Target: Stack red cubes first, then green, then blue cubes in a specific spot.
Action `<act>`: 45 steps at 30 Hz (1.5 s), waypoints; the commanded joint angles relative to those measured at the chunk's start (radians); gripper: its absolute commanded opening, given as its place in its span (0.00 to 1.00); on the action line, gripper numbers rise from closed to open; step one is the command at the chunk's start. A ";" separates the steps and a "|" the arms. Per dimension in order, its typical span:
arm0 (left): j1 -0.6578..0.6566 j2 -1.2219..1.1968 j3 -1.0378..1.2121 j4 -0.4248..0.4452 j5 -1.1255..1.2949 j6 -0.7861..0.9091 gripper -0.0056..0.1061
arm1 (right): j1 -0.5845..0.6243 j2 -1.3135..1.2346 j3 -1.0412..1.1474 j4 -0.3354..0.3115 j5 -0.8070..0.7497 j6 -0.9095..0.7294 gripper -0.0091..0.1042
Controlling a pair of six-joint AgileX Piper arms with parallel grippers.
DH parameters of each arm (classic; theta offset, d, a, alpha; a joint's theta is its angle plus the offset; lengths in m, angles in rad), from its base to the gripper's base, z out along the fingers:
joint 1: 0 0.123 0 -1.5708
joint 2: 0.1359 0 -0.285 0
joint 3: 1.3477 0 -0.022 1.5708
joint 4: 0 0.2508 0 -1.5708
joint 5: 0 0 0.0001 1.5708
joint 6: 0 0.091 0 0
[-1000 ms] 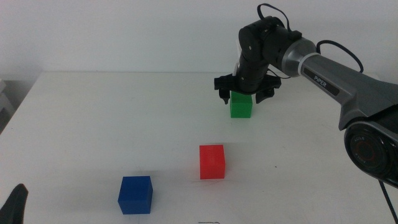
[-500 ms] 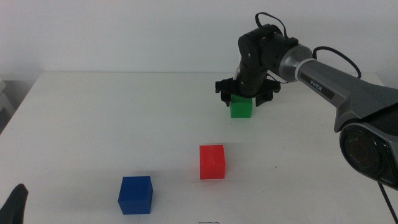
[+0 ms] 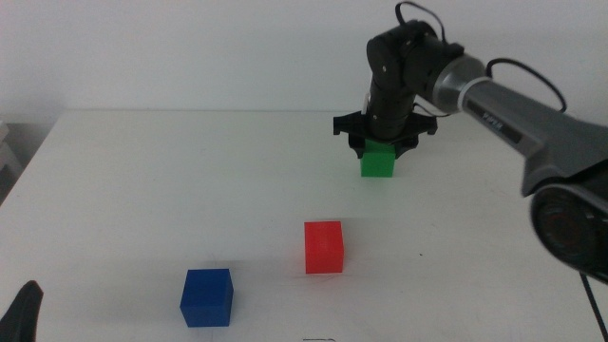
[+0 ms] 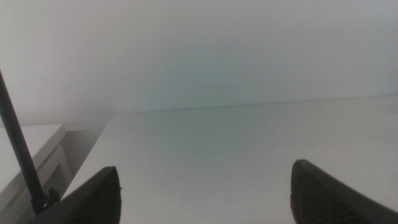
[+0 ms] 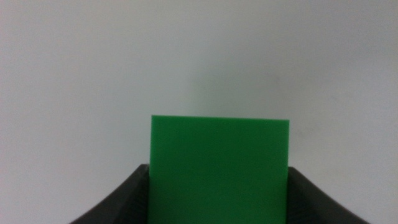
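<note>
Shifted slightly rightward since a moment ago, the right gripper (image 3: 381, 150) clamps the green cube (image 3: 377, 161) at the far side of the table (image 3: 142, 190). One red cube (image 3: 324, 247) and one blue cube (image 3: 207, 296) sit nearer. The left gripper (image 4: 205, 186) waits, jaws apart.

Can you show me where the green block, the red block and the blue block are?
green block (image 3: 377, 161): middle view, front face, under the right claw.
red block (image 3: 323, 247): middle view, front face.
blue block (image 3: 206, 297): middle view, front face.
</note>
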 commanded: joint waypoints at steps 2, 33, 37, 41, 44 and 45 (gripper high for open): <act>0.002 -0.020 -0.005 -0.003 -0.078 -0.007 0.89 | 0.043 -0.190 0.091 -0.068 -0.044 0.027 0.07; 0.002 -0.020 -0.005 -0.003 -0.078 -0.007 0.89 | 0.352 -0.519 0.607 -0.073 -0.184 0.283 0.07; 0.002 -0.020 -0.005 -0.003 -0.078 -0.007 0.89 | 0.351 -0.517 0.607 -0.108 -0.193 0.292 0.07; 0.002 -0.020 -0.005 -0.003 -0.078 -0.007 0.89 | 0.351 -0.514 0.607 -0.137 -0.198 0.327 0.07; 0.002 -0.020 -0.005 -0.003 -0.078 -0.007 0.89 | 0.351 -0.509 0.606 -0.136 -0.208 0.330 0.07; 0.002 -0.020 -0.005 -0.003 -0.078 -0.007 0.89 | 0.351 -0.507 0.605 -0.132 -0.207 0.330 0.07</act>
